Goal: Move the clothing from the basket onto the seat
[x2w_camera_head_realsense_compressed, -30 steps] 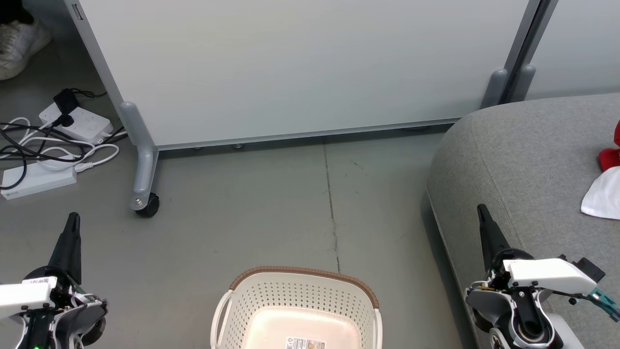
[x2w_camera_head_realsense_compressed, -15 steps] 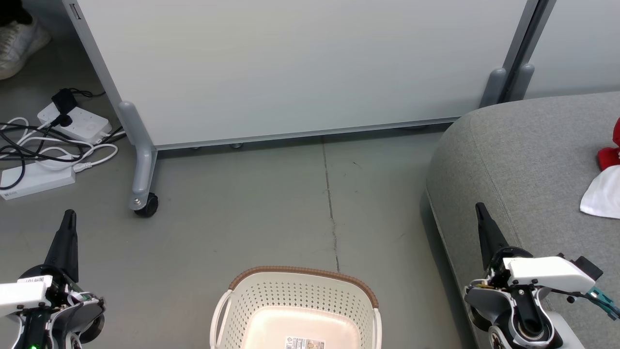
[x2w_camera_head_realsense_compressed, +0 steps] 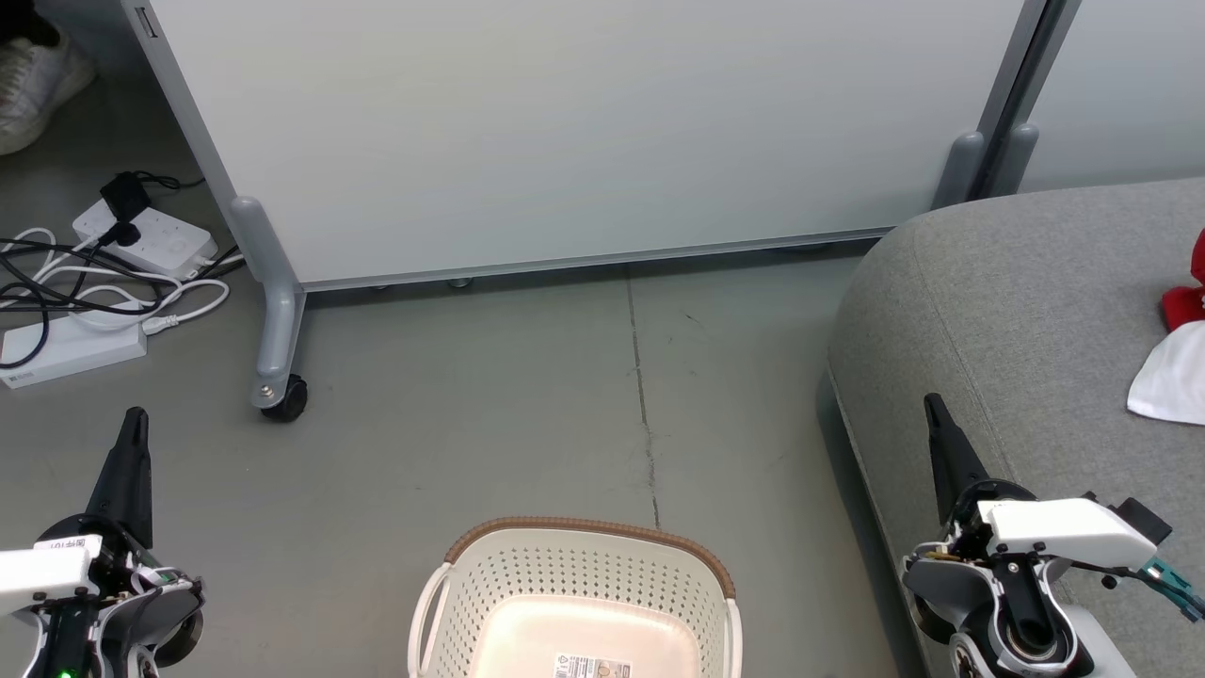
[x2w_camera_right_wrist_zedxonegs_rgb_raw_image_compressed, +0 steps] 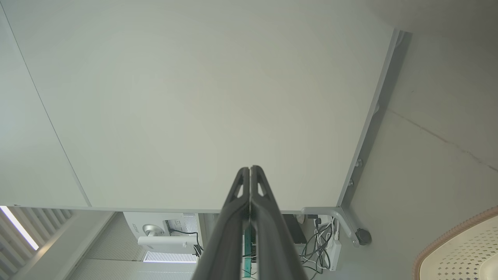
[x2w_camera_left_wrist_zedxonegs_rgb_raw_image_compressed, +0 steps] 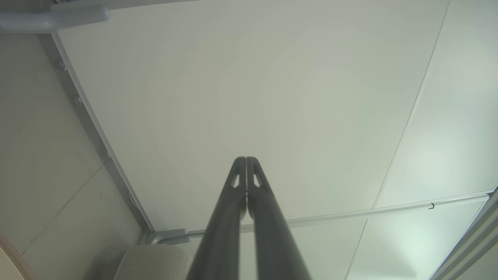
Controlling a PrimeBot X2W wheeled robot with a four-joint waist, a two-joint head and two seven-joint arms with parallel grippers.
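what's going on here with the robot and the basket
The cream-white perforated plastic basket on the floor shows no clothing in its visible part. On the grey upholstered sofa seat lies red and white fabric clothing. The left gripper and right gripper are both shut, holding nothing, either side of the basket.

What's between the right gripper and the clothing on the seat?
In the head view, bare grey seat fabric lies between the shut right gripper and the clothing; nothing is in the way.
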